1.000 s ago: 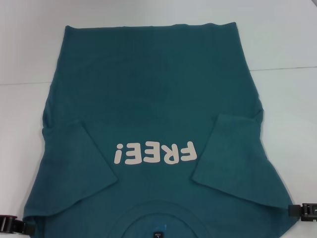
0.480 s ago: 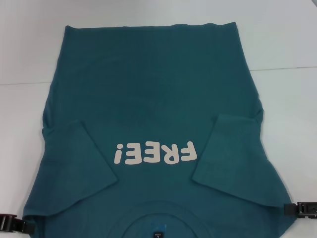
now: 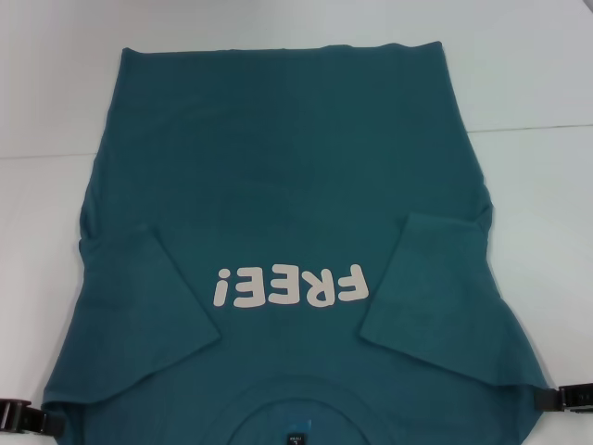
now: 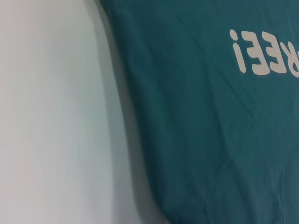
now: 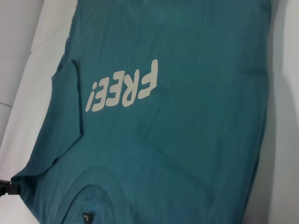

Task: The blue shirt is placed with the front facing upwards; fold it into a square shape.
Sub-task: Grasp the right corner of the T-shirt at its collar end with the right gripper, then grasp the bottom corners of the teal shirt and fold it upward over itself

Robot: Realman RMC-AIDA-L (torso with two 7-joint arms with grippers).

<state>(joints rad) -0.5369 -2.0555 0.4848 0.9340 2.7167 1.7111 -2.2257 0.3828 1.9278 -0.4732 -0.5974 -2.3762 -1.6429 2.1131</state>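
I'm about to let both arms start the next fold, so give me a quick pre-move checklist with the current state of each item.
1. the blue shirt lies front up, "FREE!" print showing: ok.
2. Both sleeves folded inward over the body: ok.
3. left gripper at the shirt's near left corner: ok.
4. right gripper at the near right corner: ok.
5. Either gripper actually pinching cloth: left yes, right cannot tell.
6. Far hem flat on the table: ok.

The blue shirt runs past the near edge, cutting off its collar. The left gripper and right gripper show partly, fingers visible at the shirt's near corners.
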